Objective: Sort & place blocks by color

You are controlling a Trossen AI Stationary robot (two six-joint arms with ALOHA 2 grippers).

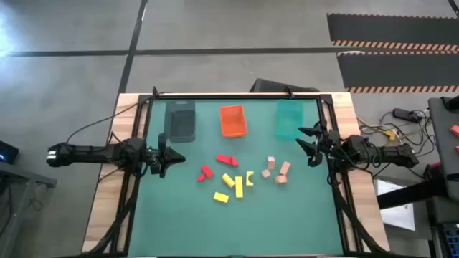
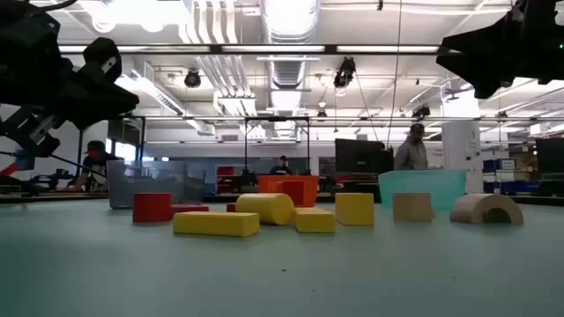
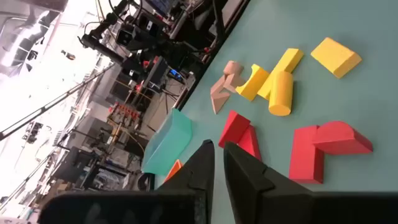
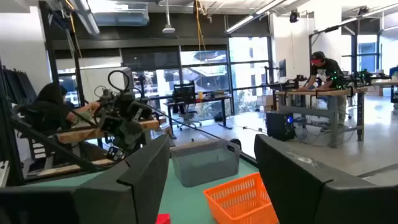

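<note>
Your left claw (image 1: 174, 156) hangs above the tabletop's (image 1: 287, 222) left edge, fingers nearly closed, holding nothing. Just ahead of it lie the red blocks (image 1: 226, 160), then the yellow blocks (image 1: 231, 180), and farthest out the tan blocks (image 1: 281, 170), all loose in the middle, none sorted yet. Your right claw (image 1: 309, 141) waits above the opposite edge, half open and empty, probably parked so the pile stays reachable. Beyond both claws, along the far edge, stand the grey tray (image 1: 181, 120), orange tray (image 1: 232, 120) and teal tray (image 1: 288, 119), likely one per colour.
</note>
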